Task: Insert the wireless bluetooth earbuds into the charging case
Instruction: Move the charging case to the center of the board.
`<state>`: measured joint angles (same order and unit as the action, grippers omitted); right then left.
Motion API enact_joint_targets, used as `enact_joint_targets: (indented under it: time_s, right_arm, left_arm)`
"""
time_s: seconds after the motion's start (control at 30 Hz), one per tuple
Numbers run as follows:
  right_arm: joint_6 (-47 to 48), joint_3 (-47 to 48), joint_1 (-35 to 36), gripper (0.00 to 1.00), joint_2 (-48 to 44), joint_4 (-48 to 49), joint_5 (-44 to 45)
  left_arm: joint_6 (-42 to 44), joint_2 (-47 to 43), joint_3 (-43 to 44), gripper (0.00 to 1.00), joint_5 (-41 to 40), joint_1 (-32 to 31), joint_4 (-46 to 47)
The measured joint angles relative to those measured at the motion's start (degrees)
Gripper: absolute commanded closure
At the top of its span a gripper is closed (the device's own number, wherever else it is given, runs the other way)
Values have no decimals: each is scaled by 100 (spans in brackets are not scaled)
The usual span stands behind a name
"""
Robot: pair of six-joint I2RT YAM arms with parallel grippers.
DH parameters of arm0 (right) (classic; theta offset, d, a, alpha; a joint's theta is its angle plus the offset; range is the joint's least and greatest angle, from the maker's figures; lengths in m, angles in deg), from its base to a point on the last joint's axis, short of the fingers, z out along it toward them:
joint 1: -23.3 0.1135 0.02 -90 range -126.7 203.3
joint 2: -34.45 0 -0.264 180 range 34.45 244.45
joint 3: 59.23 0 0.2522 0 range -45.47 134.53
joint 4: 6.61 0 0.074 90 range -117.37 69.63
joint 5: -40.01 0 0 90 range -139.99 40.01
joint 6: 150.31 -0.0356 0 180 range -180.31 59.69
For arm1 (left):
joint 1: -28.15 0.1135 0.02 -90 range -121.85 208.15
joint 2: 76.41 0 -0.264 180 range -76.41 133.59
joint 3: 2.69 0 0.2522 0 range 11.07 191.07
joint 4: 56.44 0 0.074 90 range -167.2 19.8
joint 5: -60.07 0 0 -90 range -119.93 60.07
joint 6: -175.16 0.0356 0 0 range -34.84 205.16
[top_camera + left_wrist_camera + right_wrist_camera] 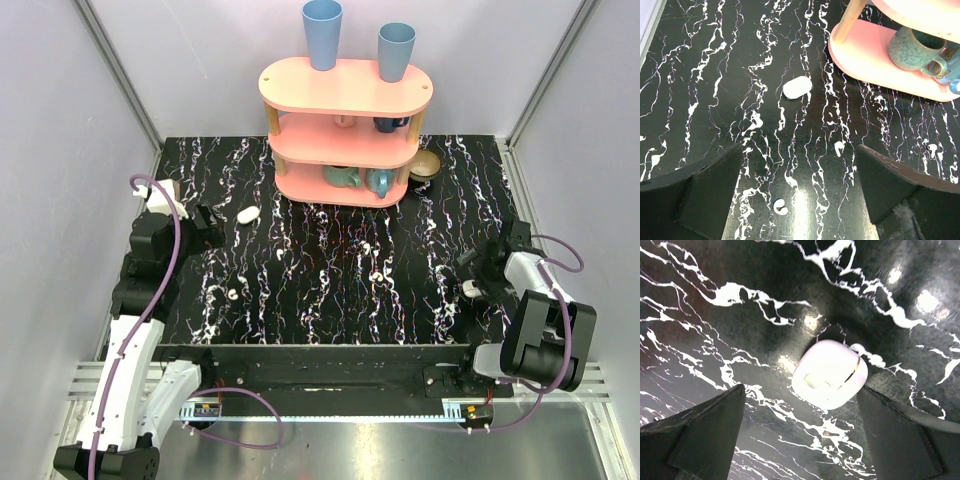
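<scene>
A small white oval pebble, the charging case (797, 87) by its shape, lies shut on the black marbled table (330, 300), also seen from above (246, 214). Ahead of my open left gripper (800, 150) lie two tiny white hooked earbuds, one near (781, 206) and one farther (839, 147). That gripper (208, 228) sits just left of the oval case and holds nothing. My right gripper (801, 389) is open low over a second white glossy rounded case (830, 372) with a gold seam line. This case rests on the table just ahead of the fingertips, nearer the right finger, untouched.
A pink three-tier shelf (345, 90) stands at the back centre with two blue cups (322, 32) on top and mugs (914, 47) on the lower tiers. A brown round object (425, 165) lies beside its right end. Pale walls close in both sides.
</scene>
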<state>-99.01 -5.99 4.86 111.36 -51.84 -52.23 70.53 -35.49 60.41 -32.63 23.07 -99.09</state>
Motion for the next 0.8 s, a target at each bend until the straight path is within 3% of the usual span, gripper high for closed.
enact_joint_targets:
  time_s: [0.43, 0.8]
  right_arm:
    - [-396, -76, 334, 0, -66, -358, 815]
    - [-1917, -308, 356, 8, -332, -365, 1377]
  left_arm:
    - [-20, 55, 0, 1, 83, -11, -22]
    - [-20, 57, 0, 1, 90, -11, -22]
